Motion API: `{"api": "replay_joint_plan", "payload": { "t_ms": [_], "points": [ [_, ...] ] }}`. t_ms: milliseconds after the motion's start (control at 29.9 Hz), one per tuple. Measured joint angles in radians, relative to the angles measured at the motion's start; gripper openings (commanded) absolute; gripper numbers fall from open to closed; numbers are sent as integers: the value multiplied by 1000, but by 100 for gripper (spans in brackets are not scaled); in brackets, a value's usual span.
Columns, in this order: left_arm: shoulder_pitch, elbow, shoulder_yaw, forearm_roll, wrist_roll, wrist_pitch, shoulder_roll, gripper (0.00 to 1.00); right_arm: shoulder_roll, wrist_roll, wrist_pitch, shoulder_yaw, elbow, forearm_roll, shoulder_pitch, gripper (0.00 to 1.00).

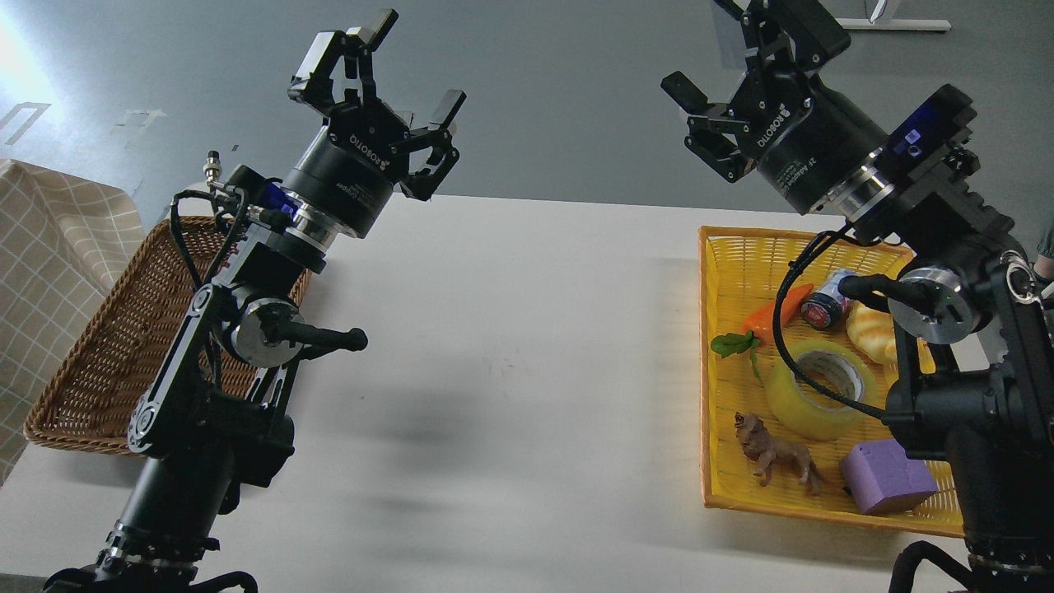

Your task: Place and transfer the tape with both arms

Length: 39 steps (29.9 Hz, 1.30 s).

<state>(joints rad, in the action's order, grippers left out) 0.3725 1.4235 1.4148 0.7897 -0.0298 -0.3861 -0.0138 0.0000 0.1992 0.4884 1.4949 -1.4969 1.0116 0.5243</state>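
The wide roll of translucent yellow packing tape [819,389], a thick ring with a pale grey-white core, lies flat in the shallow yellow woven plastic tray [715,362] at the right side of the white tabletop [510,371]. A black cable from the right arm crosses over the roll. Around the tape inside the tray: at its 11 o'clock an orange toy carrot with green leaves [762,325]; at 12 o'clock a small can with a dark red lid [825,302], lying on its side; at 1 o'clock a pale yellow croissant-shaped bread toy [873,331]; at 7 o'clock a brown toy lion figure [774,453], just beside the roll; at 5 o'clock a lilac block-shaped toy [888,476].

The black two-fingered left gripper [380,74] is raised above the far edge of the table, its fingers spread wide apart and holding nothing. At its 8 o'clock, behind the left arm, sits a brown wicker basket [99,371], with a checked beige cloth [58,247] further left at the table's edge.

The black two-fingered right gripper [712,58] is raised at the tape's 11 o'clock, well apart from it and above the tray's far rim; its fingers are splayed open and empty, the upper one partly cut off by the top edge of the view
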Motion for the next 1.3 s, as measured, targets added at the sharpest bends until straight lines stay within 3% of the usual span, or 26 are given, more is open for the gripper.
{"api": "replay_joint_plan", "payload": {
  "t_ms": [301,1303],
  "points": [
    [-8,0,-7,-2,-1,-1,-1,98,0,-18,0,2,1,0,-14,100],
    [-20,-8,-5,-7,-2,-2,-2,98,0,-17,0,2,0,1,-30,100]
  ]
}}
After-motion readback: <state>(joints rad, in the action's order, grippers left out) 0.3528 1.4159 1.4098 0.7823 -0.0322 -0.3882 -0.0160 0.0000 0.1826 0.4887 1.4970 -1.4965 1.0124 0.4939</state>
